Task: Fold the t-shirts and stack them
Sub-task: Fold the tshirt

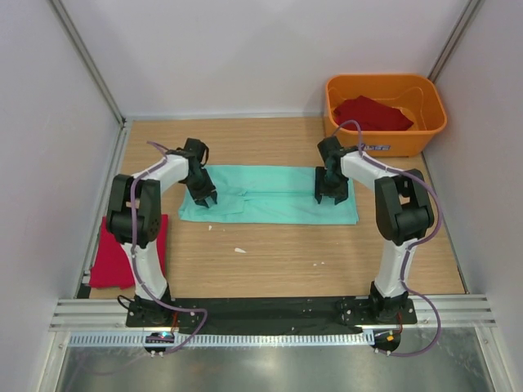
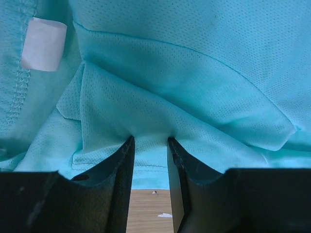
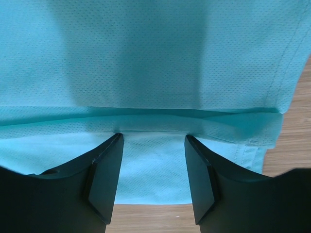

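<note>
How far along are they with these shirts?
Seemingly done: flat red t-shirt at the table's left edge. In hand: the teal t-shirt, folded into a band, left gripper and right gripper open on it. Left: finishing it, the crumpled red t-shirt in the orange tub, stacking.

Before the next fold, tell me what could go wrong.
1. The left gripper straddles rumpled layers of the teal t-shirt near its white label. Closing may catch only some layers, skewing the fold.
2. The right gripper sits over stacked edges near the hem, so it could lift one layer only.
3. The red t-shirt lies at the table edge by the left arm. A swing might drag it.
</note>
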### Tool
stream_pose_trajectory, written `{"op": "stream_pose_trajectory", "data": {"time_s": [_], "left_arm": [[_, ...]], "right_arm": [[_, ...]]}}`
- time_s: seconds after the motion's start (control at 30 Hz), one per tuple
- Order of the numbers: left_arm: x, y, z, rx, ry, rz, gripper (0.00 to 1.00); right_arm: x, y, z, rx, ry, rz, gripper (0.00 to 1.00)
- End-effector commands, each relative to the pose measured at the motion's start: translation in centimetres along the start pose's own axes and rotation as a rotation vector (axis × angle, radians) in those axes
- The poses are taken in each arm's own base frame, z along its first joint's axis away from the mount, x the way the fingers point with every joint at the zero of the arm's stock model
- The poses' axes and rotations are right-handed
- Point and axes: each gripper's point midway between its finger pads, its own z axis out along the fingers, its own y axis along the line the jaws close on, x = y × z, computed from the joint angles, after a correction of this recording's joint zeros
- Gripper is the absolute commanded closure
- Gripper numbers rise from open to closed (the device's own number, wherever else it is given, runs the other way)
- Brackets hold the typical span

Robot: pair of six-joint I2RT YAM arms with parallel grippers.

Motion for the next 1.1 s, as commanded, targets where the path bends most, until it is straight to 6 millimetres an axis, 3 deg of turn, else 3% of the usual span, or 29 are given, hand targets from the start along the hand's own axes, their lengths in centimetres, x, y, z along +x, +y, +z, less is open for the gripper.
{"op": "stream_pose_trajectory", "data": {"time_s": [0.0, 0.17, 0.37, 0.4, 0.47, 0.5, 0.53, 0.57, 0.6, 0.63, 0.67, 0.7, 0.73, 0.87, 0.9, 1.0, 1.07], "left_arm": [[-1.5, -0.3, 1.2, -0.012, -0.028, 0.008, 0.65], [-2.7, 0.2, 2.9, -0.079, -0.01, 0.066, 0.67], [-6.2, 0.0, 4.2, -0.134, -0.072, 0.166, 0.67], [-7.6, -0.8, 3.8, -0.124, -0.102, 0.198, 0.67], [-8.4, -1.2, 4.9, -0.127, -0.097, 0.235, 0.67], [-10.0, -2.3, 4.6, -0.11, -0.134, 0.25, 0.66], [-10.7, -2.7, 4.5, -0.106, -0.144, 0.289, 0.66], [-10.7, -2.9, 5.8, -0.097, -0.123, 0.314, 0.65], [-12.3, -4.3, 5.0, -0.068, -0.165, 0.335, 0.66], [-13.1, -3.7, 4.8, -0.113, -0.177, 0.369, 0.66], [-13.4, -3.7, 5.3, -0.131, -0.176, 0.386, 0.65], [-15.0, -4.5, 4.1, -0.123, -0.222, 0.407, 0.65], [-15.7, -4.2, 3.5, -0.156, -0.235, 0.44, 0.64], [-18.3, -4.9, -0.3, -0.184, -0.343, 0.476, 0.57], [-18.8, -5.4, -2.3, -0.17, -0.381, 0.467, 0.56], [-18.5, -6.3, -5.7, -0.111, -0.425, 0.394, 0.53], [-17.7, -6.9, -6.9, -0.065, -0.429, 0.349, 0.52]], "right_arm": [[0.5, -0.2, 0.6, 0.033, -0.001, -0.028, 0.41], [2.9, -0.2, 1.7, 0.059, 0.047, -0.064, 0.41], [8.2, 2.1, 1.8, 0.036, 0.132, -0.124, 0.41], [9.4, 3.8, 1.3, -0.001, 0.142, -0.157, 0.41], [11.4, 5.4, 0.8, -0.035, 0.164, -0.192, 0.41], [12.3, 6.6, 0.4, -0.065, 0.175, -0.197, 0.41], [13.7, 9.0, -0.7, -0.128, 0.18, -0.251, 0.41], [14.4, 10.3, -1.3, -0.161, 0.182, -0.274, 0.41], [14.5, 11.6, -2.1, -0.191, 0.171, -0.294, 0.41], [15.7, 12.9, -3.1, -0.212, 0.18, -0.343, 0.41], [15.3, 14.0, -4.3, -0.239, 0.156, -0.357, 0.41], [15.2, 14.4, -4.9, -0.246, 0.147, -0.364, 0.41], [15.1, 14.2, -5.6, -0.246, 0.147, -0.365, 0.4], [11.8, 14.2, -10.3, -0.251, 0.009, -0.393, 0.39], [10.9, 13.8, -11.0, -0.229, -0.03, -0.397, 0.38], [8.5, 12.5, -12.7, -0.187, -0.106, -0.387, 0.29], [7.5, 11.8, -12.6, -0.194, -0.114, -0.363, 0.27]]}}
